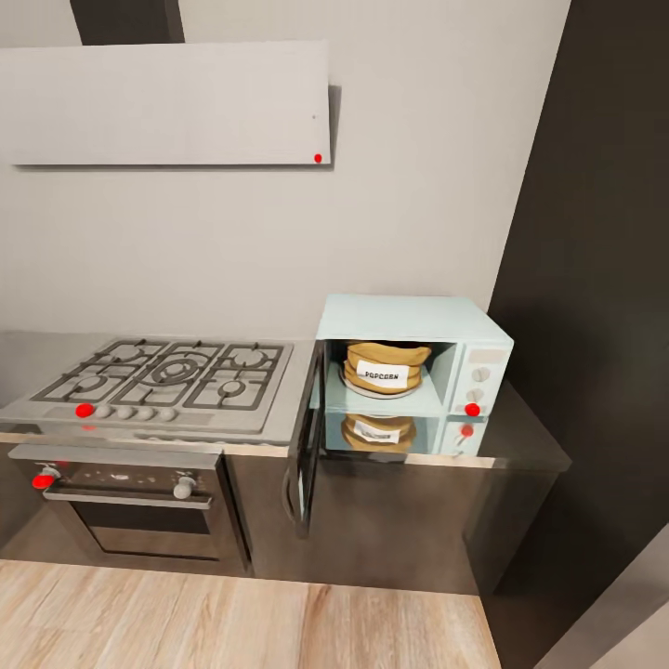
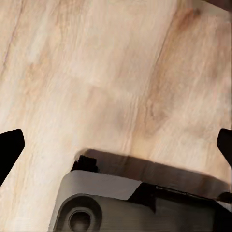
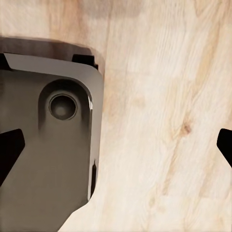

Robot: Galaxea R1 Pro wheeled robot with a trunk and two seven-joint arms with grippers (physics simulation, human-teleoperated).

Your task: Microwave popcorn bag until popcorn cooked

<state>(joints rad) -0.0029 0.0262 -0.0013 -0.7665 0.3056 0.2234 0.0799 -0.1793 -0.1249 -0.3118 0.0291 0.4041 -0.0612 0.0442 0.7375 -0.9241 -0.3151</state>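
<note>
Left gripper [image 2: 116, 145]: in the left wrist view, the two dark fingertips [image 2: 9, 150] appear at the 9 o'clock and 3 o'clock edges of the frame, set wide apart with nothing between them. The gripper points down. The robot's grey base [image 2: 140, 205] lies below it, at 6 o'clock in that frame.

Right gripper [image 3: 116, 147]: in the right wrist view, its dark fingertips [image 3: 9, 152] likewise sit at the 9 o'clock and 3 o'clock edges, spread wide and empty. It also points down, with the grey base [image 3: 46, 140] beneath its 9 o'clock side.
</note>
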